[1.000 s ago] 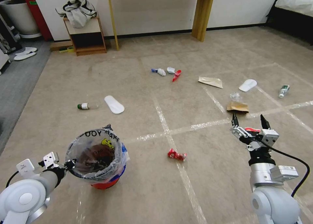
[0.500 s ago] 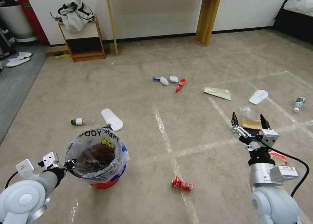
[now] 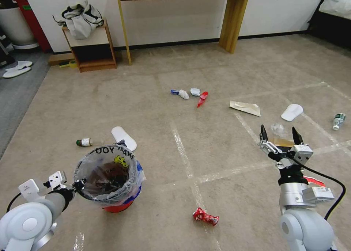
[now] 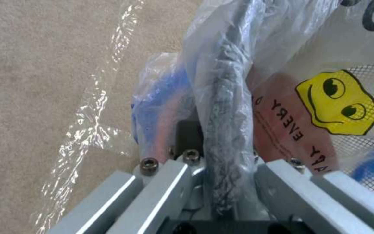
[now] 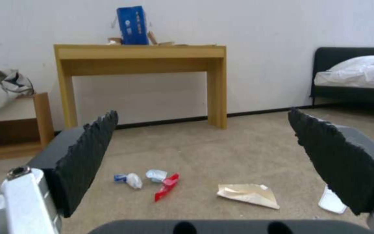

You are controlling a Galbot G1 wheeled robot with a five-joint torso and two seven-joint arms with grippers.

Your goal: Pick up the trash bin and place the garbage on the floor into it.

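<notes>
- The left gripper, at the lower left of the head view, pinches the rim of the bin. The left wrist view shows the jaws pressed on the bagged rim, so the bin hangs to one side with its mouth open upward, ready to take litter.
- The right gripper, at the lower right, is held up with its fingers spread wide and nothing between them. My guess is it is kept free for picking.
- Garbage lies scattered on the floor:
  - a red wrapper at bottom centre, right of the bin;
  - a bottle and a white sole just above the bin;
  - tissues and a red scrap at the centre;
  - a tan bag right of centre;
  - a second sole and a second bottle at the far right.
- Clear plastic lies just behind the right gripper.
- The bin already holds some dark scraps, and most of the litter is still out.
</notes>
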